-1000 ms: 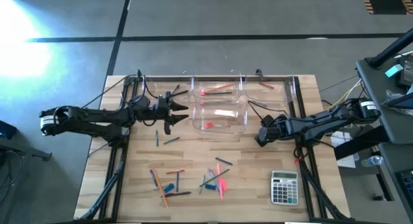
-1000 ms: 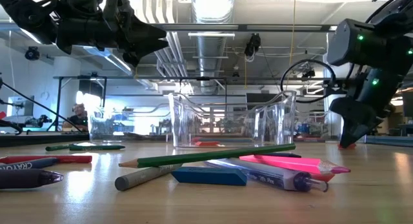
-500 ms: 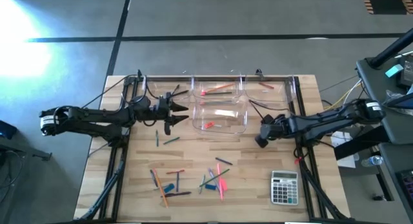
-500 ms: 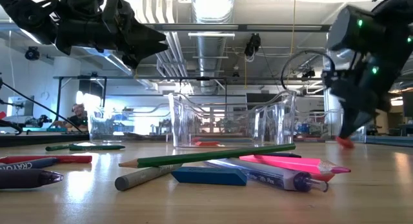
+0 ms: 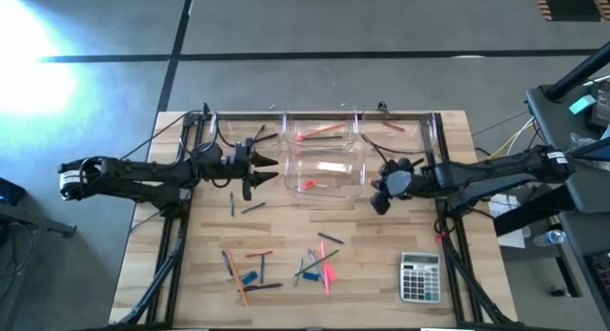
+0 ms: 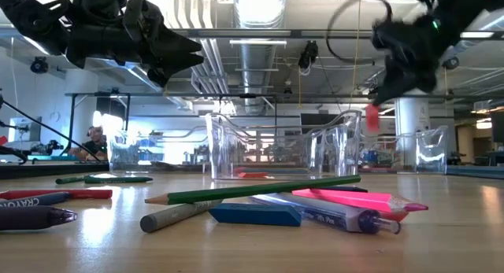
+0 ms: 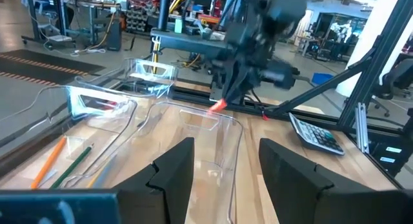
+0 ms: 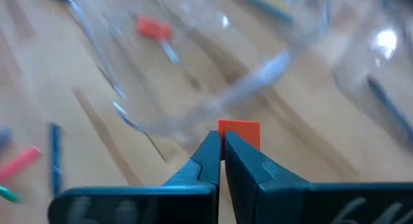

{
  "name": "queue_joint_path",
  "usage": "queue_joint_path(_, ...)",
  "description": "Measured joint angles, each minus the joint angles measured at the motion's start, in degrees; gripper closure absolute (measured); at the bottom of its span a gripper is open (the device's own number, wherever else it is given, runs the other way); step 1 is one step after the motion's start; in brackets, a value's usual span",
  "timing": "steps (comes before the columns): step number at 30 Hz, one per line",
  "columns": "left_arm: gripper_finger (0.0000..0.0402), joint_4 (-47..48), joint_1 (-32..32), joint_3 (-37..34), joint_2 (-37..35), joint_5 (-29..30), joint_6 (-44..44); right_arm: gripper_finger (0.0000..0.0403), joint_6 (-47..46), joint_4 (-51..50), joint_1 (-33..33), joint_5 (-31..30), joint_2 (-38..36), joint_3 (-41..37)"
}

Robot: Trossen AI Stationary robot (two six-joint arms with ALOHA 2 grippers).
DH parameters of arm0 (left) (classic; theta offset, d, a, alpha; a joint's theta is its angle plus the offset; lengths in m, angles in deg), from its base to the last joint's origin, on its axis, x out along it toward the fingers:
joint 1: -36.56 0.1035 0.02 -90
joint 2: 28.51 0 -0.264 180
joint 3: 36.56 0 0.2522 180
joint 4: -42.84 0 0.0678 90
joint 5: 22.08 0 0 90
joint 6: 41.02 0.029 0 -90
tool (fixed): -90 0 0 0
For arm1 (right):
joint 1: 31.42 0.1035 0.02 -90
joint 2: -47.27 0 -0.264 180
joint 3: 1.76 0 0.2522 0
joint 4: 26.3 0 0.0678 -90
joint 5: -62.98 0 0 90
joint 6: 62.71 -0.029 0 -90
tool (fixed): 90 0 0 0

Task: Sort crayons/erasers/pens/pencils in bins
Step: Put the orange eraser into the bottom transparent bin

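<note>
Held eraser: a small flat red-orange rectangular eraser is pinched at the fingertips of the right gripper, lifted clear of the table, just beside the right end of the near clear plastic bin.
Right gripper: fingers pressed together on the eraser; in the low view it hangs high above the table with the red block under its tips.
Near clear bin: holds another small red eraser and a pale flat piece.
Other bins: a second clear tub, directly behind the near bin, holds orange and dark green pencils; a third clear tub, behind and to the right of the near bin, holds an orange stick.
Left gripper: it hovers just off the near bin's left end, fingers apart, nothing between them.
Loose items: in front of the near bin lies a scatter of green and orange pencils, dark pens, a bright blue eraser and a pink block.
Calculator: a grey calculator lies in front and to the right of the near bin.
Surface: a light wooden plank table with black frame rails.
Room: grey concrete floor around the table; behind it, ceiling ducts, benches and a seated person far off.
</note>
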Motion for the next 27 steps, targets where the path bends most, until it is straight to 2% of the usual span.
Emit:
queue_joint_path(7,0.024,-0.02,-0.19,0.04,0.0,0.02,-0.02,0.0395,8.77,4.61,0.0,-1.1,5.67,9.05)
queue_joint_path(17,0.024,0.0,-0.68,0.04,0.0,0.02,-0.01,0.0395,17.04,17.53,-2.11,8.36,18.23,11.47)
queue_joint_path(22,0.024,0.02,-0.72,0.04,0.0,-0.01,-0.02,0.0395,18.24,24.07,-4.77,14.75,20.3,10.87)
queue_joint_path(27,0.024,0.02,-1.03,0.04,0.0,-0.2,-0.01,0.0395,19.03,25.53,-5.76,15.56,20.3,10.76)
